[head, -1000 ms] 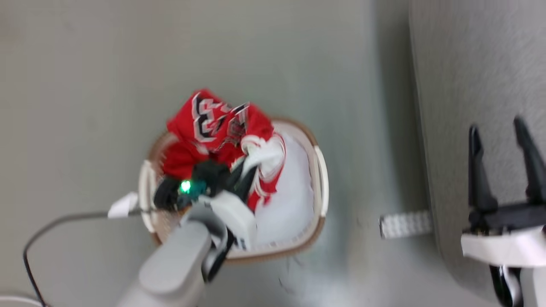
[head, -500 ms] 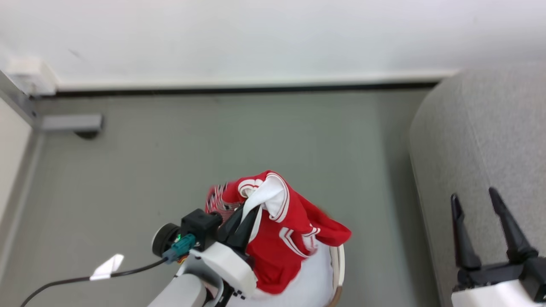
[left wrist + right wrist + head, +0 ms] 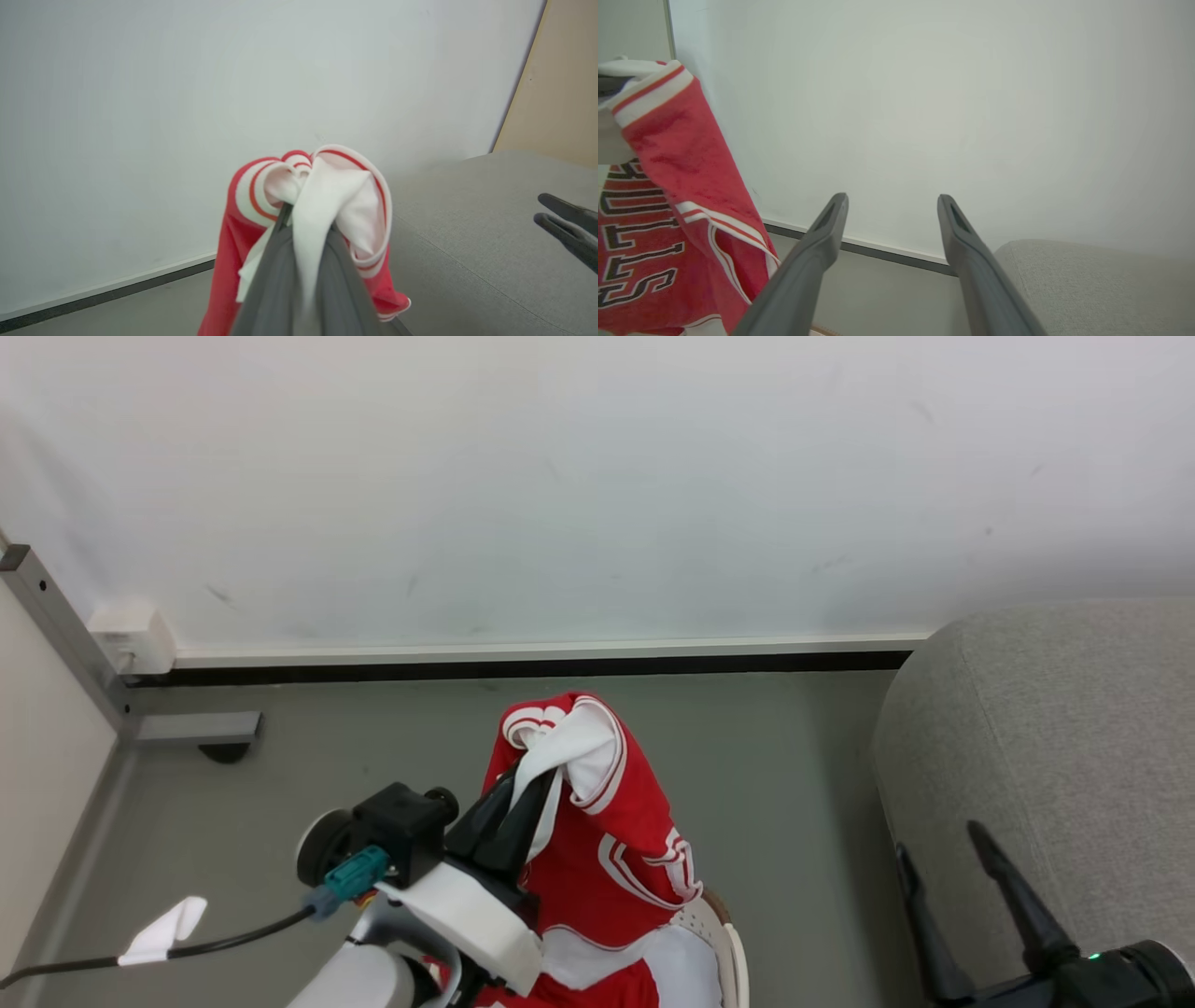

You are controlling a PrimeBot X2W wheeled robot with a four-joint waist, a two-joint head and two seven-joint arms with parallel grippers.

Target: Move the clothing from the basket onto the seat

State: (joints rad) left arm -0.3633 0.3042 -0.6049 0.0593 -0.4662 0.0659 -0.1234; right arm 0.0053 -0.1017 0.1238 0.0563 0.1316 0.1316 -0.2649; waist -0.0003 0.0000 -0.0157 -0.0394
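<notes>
— Left gripper (image 3: 527, 784): what does it have?
— Its two dark fingers are pressed together on a bunched fold of the clothing (image 3: 607, 859), a red jersey with white trim. White fabric is pinched between the fingers and spills over their tips. The rest of the jersey hangs beneath the left gripper and to its right. The right wrist camera catches black lettering outlined in white on the hanging red cloth.
— Where is the basket?
— Below the left gripper, slightly to its right. A short piece of the basket (image 3: 728, 943) shows there, with a white perforated wall and a brown rim. The jersey's lower end drops toward it, but I cannot tell whether the cloth has cleared the rim.
— And the other side?
— The right gripper (image 3: 938, 840) is spread wide with nothing between its fingers. It sits well to the right of the left gripper. The seat (image 3: 1046, 728), grey upholstery with a rounded corner, lies under and beyond it.
— How close is the jersey to the seat?
— Apart. A strip of grey floor (image 3: 373, 737) lies between them.
— Anything else?
— A white wall (image 3: 560, 476) stands beyond both grippers. A black cable (image 3: 233, 933) trails off to the left of the left gripper's wrist.
</notes>
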